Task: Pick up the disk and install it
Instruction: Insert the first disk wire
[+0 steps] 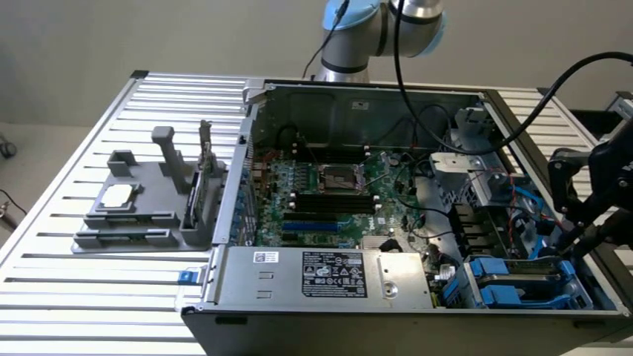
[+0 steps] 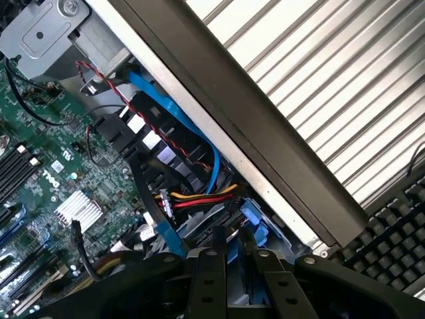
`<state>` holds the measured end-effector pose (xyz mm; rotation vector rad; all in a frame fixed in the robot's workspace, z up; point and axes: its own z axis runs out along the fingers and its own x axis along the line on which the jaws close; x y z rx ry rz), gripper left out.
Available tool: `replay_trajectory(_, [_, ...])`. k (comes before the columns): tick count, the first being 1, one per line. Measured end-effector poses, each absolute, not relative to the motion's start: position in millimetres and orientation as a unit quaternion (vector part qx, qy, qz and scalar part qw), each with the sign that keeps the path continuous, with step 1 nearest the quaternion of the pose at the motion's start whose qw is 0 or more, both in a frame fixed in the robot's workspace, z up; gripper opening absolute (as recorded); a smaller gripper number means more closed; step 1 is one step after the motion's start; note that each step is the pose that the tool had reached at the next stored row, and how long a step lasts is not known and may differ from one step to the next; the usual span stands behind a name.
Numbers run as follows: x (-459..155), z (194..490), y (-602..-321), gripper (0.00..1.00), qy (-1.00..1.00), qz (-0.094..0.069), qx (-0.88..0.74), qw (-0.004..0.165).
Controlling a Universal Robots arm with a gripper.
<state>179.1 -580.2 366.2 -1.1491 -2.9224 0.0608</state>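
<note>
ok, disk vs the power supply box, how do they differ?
The disk sits in a blue plastic carrier; the power supply box is bare silver metal with a printed label. The power supply box is clearly larger than the disk. The disk is at the exterior view's right near the gripper; the power supply box lies further to that view's left. Both are inside the open case.

soft, even light; the slatted table (image 2: 345,80) glares white, while the computer case (image 1: 356,111) lies shadowed inside.
</note>
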Motion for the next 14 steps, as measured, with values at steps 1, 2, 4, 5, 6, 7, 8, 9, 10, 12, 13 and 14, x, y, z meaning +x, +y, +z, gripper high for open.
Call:
replay_trajectory(1, [179.1,366.1,-580.2,0.22,-0.930,0.019,-0.366,0.000])
replay_trajectory(2, [179.1,365.9,-580.2,0.22,-0.930,0.019,-0.366,0.000])
replay_trajectory(4, [179.1,365.4,-580.6,0.22,-0.930,0.019,-0.367,0.001])
replay_trajectory(5, [179.1,365.0,-580.8,0.22,-0.929,0.019,-0.369,0.001])
replay_trajectory(6, [179.1,364.4,-580.9,0.22,-0.928,0.019,-0.372,0.001])
replay_trajectory(7, [179.1,363.3,-581.0,0.22,-0.926,0.018,-0.376,0.001])
replay_trajectory(8, [179.1,362.1,-581.0,0.22,-0.924,0.017,-0.381,0.002])
replay_trajectory(9, [179.1,360.9,-581.0,0.22,-0.922,0.017,-0.386,0.002])
replay_trajectory(10, [179.1,359.7,-581.0,0.22,-0.920,0.016,-0.391,0.002])
replay_trajectory(12, [179.1,357.2,-581.0,0.22,-0.916,0.014,-0.401,0.003])
replay_trajectory(13, [179.1,356.2,-581.0,0.22,-0.914,0.013,-0.405,0.004])
replay_trajectory(14, [179.2,355.5,-581.1,0.22,-0.912,0.012,-0.409,0.004])
